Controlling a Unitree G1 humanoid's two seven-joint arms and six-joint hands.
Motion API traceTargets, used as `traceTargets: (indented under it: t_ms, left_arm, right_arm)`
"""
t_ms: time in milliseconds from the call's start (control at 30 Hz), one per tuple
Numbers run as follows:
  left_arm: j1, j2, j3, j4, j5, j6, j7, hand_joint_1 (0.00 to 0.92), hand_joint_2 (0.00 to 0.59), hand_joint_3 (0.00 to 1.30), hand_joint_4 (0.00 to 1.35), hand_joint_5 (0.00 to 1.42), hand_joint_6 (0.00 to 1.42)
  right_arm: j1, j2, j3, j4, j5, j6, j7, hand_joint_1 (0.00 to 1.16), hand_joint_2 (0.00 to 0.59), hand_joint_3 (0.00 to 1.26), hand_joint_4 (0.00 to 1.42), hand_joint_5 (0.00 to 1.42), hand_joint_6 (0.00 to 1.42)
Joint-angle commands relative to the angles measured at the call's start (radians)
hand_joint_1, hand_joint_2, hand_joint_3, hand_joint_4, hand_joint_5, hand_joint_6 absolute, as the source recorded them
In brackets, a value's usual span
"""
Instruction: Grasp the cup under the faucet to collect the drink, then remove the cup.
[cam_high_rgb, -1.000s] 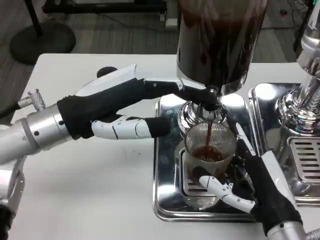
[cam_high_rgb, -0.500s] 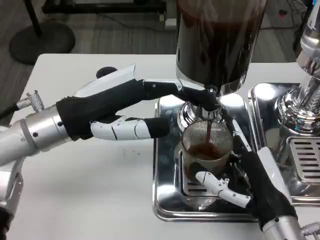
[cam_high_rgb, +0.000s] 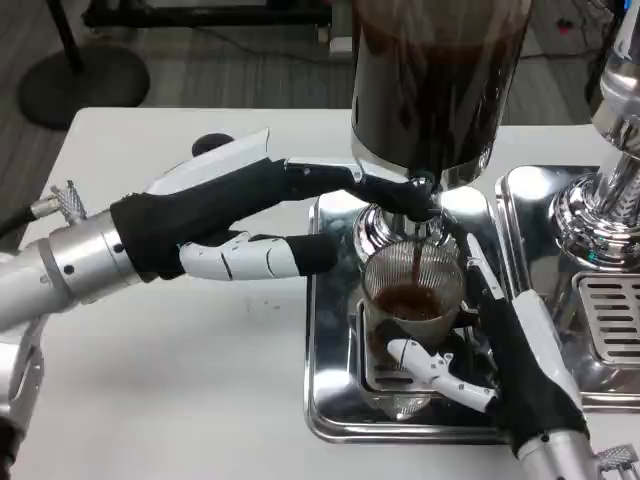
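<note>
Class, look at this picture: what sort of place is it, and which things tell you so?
Probably a lab or office set up as a drinks station. A dispenser of dark drink stands on a steel drip tray on a white table, and cables lie on the floor behind.

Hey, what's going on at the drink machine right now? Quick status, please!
Right robot hand holds the cup under the faucet. Left robot hand presses the faucet lever; dark drink pouring in. Nothing blocking the cup.
</note>
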Motion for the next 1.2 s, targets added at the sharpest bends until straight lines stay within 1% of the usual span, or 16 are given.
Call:
traceTargets:
  t_ms: [33, 167, 200, 267, 333, 500, 600, 833, 967, 1100, 1200]
  left_arm:
    - [0.025, 0.018, -0.004, -0.008, 0.017, 0.003, -0.016, 0.000, 0.139, 0.30, 0.26, 0.25, 0.22]
    - [0.027, 0.019, -0.004, -0.011, 0.020, 0.006, -0.012, 0.000, 0.140, 0.31, 0.26, 0.23, 0.21]
    - [0.028, 0.019, -0.004, -0.012, 0.021, 0.006, -0.011, 0.000, 0.133, 0.31, 0.26, 0.23, 0.21]
    - [0.031, 0.020, -0.003, -0.016, 0.022, 0.004, -0.007, 0.000, 0.116, 0.27, 0.24, 0.22, 0.21]
    - [0.035, 0.020, 0.000, -0.019, 0.020, 0.002, -0.002, 0.000, 0.087, 0.19, 0.18, 0.21, 0.22]
    - [0.036, 0.020, 0.016, -0.018, 0.019, 0.002, 0.021, 0.000, 0.079, 0.14, 0.13, 0.19, 0.22]
    - [0.034, 0.022, 0.022, -0.014, 0.026, 0.004, 0.028, 0.000, 0.078, 0.14, 0.12, 0.19, 0.21]
    - [0.048, 0.021, 0.056, -0.011, 0.034, 0.004, 0.076, 0.000, 0.082, 0.14, 0.11, 0.19, 0.21]
    - [0.061, 0.017, 0.089, 0.004, 0.041, 0.005, 0.131, 0.000, 0.085, 0.13, 0.09, 0.18, 0.20]
    - [0.079, 0.018, 0.124, 0.029, 0.073, 0.007, 0.206, 0.000, 0.089, 0.12, 0.09, 0.17, 0.20]
    - [0.086, 0.021, 0.137, 0.043, 0.095, 0.008, 0.244, 0.000, 0.090, 0.12, 0.09, 0.17, 0.20]
  right_arm:
    - [-0.020, 0.007, 0.011, 0.004, -0.022, 0.004, -0.029, 0.62, 0.163, 0.04, 0.05, 0.22, 0.46]
    - [-0.021, 0.017, 0.015, 0.008, -0.044, -0.009, -0.070, 0.63, 0.168, 0.15, 0.15, 0.28, 0.50]
    - [-0.021, 0.018, 0.017, 0.009, -0.047, -0.010, -0.077, 0.63, 0.173, 0.17, 0.16, 0.30, 0.51]
    - [-0.022, 0.020, 0.021, 0.015, -0.050, -0.015, -0.089, 0.63, 0.176, 0.21, 0.20, 0.33, 0.53]
    - [-0.024, 0.020, 0.027, 0.020, -0.051, -0.019, -0.097, 0.63, 0.176, 0.21, 0.21, 0.34, 0.53]
    - [-0.022, 0.013, 0.026, 0.018, -0.053, -0.020, -0.117, 0.63, 0.177, 0.27, 0.25, 0.37, 0.54]
    - [-0.022, 0.011, 0.027, 0.017, -0.056, -0.021, -0.123, 0.63, 0.177, 0.28, 0.26, 0.38, 0.54]
    - [-0.021, 0.010, 0.033, 0.020, -0.059, -0.029, -0.140, 0.63, 0.177, 0.30, 0.28, 0.38, 0.55]
    - [-0.021, 0.011, 0.034, 0.021, -0.061, -0.033, -0.155, 0.63, 0.177, 0.32, 0.29, 0.40, 0.55]
    - [-0.022, 0.014, 0.036, 0.027, -0.064, -0.041, -0.174, 0.63, 0.177, 0.33, 0.31, 0.40, 0.56]
    - [-0.023, 0.016, 0.036, 0.032, -0.067, -0.046, -0.188, 0.62, 0.181, 0.34, 0.32, 0.42, 0.57]
